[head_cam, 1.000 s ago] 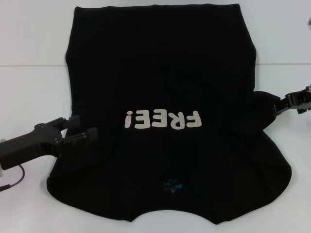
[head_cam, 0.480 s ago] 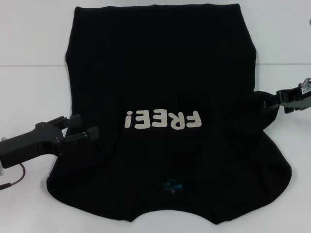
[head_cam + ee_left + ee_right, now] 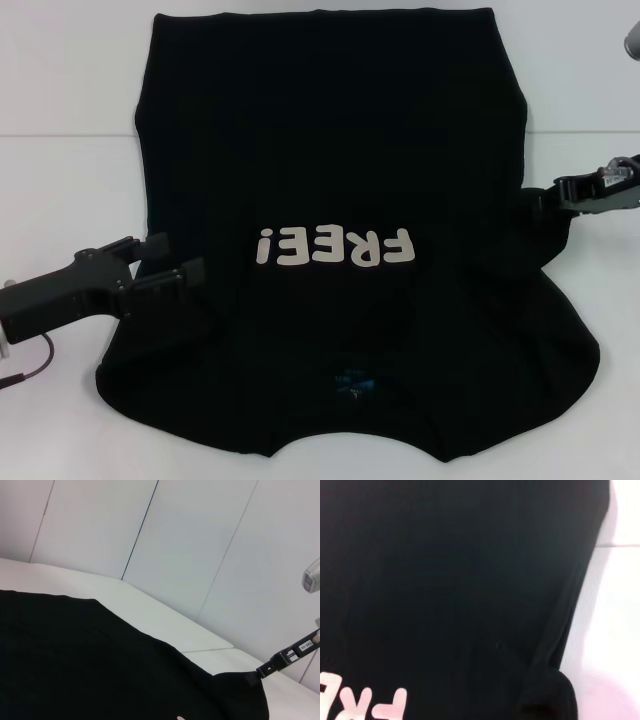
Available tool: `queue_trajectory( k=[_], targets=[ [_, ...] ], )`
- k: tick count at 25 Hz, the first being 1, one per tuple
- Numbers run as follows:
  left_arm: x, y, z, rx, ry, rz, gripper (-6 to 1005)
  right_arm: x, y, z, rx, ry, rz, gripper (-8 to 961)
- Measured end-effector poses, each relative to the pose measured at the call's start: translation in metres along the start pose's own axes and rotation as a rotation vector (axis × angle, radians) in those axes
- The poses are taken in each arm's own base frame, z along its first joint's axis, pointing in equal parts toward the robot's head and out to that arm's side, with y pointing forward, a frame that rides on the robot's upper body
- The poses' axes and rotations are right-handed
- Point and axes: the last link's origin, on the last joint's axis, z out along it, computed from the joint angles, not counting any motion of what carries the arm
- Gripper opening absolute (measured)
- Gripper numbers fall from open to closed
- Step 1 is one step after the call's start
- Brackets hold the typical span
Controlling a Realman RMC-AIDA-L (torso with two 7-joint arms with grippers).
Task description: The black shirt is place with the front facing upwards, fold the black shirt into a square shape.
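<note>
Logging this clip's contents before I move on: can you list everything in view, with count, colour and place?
shirt: one, black, spread front up across the table, neck nearest the robot
lettering: one word, "FREE!", white, mid-front of the shirt
label: one, blue, at the neck
table: one, white, under the shirt
wall panels: white, behind the table in the left wrist view
left end effector: one, black, open, over the shirt's left side
right end effector: one, black, at the right sleeve
</note>
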Motion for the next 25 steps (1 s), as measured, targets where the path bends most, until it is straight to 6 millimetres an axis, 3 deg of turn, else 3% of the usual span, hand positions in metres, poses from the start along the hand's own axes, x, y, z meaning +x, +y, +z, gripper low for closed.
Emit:
queue_trajectory(
  k=[9, 16, 25],
  targets=[
    [0.0004, -0.0004, -0.0004, 0.001, 0.0, 0.001, 801, 0.0059, -0.0023, 0.0054, 0.003, 0.01, 0.014, 242],
    [-0.0003, 0.0, -0.0001, -0.001, 0.0, -0.003, 798, 0.0069, -0.0048, 0.0054, 0.006, 0.01, 0.02, 21],
    [-0.0019, 0.0001, -0.0013, 0.001, -0.002, -0.006, 794, -0.0005, 0.0034, 0.0026, -0.067, -0.034, 0.047, 20]
  ],
)
